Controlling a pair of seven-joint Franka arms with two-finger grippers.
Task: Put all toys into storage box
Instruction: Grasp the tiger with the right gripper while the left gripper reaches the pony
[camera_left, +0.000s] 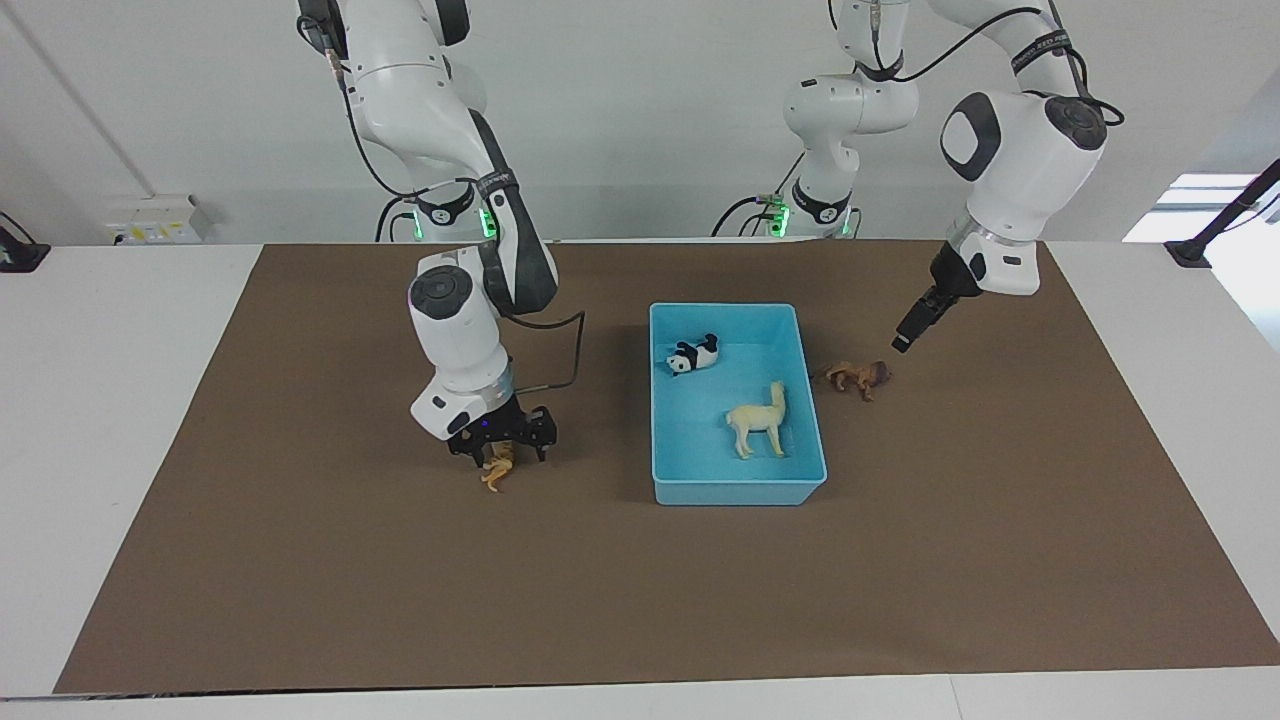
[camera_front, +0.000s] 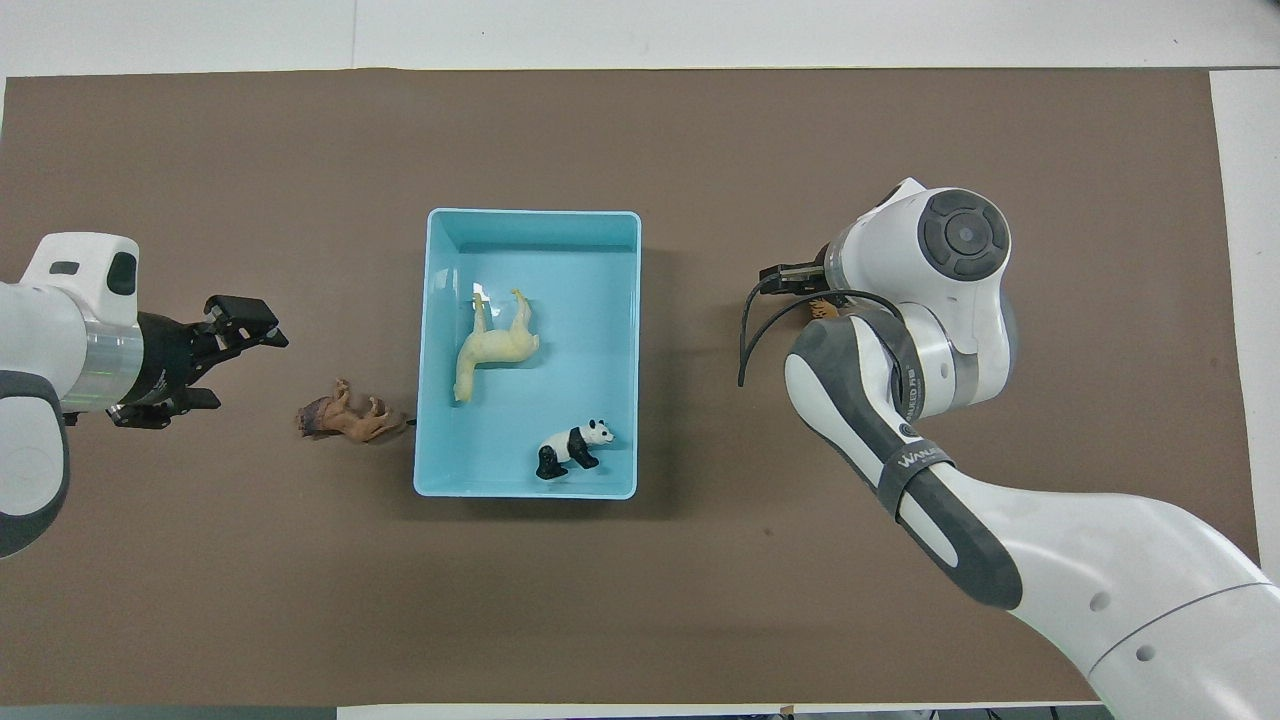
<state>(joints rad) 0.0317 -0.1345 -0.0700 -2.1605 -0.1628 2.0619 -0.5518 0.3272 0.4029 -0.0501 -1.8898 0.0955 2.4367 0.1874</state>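
Brown mat on a white bench (camera_left: 130, 400). Llama (camera_left: 757, 423) and panda (camera_left: 694, 355) sit in the storage box (camera_left: 737, 488). Right claw (camera_left: 500, 447) straddles the tiger (camera_left: 497, 468), fingers spread, probably lining up a pinch. Left claw (camera_front: 215, 345) hangs spread over the mat near the lion (camera_left: 857, 377).

The box (camera_left: 737, 488) is open from above, and the llama (camera_left: 758, 421) and the panda (camera_left: 693, 355) lie apart in it with bare floor between them. The lion (camera_left: 858, 377) lies on the tabletop (camera_left: 300, 560) just beside the box wall, so the wall blocks that side, and the left hand (camera_left: 903, 343) hangs above, a little toward its own end. The right hand (camera_left: 499, 452) is low over the tiger (camera_left: 497, 470) and covers it from above, while the tabletop around it is bare.
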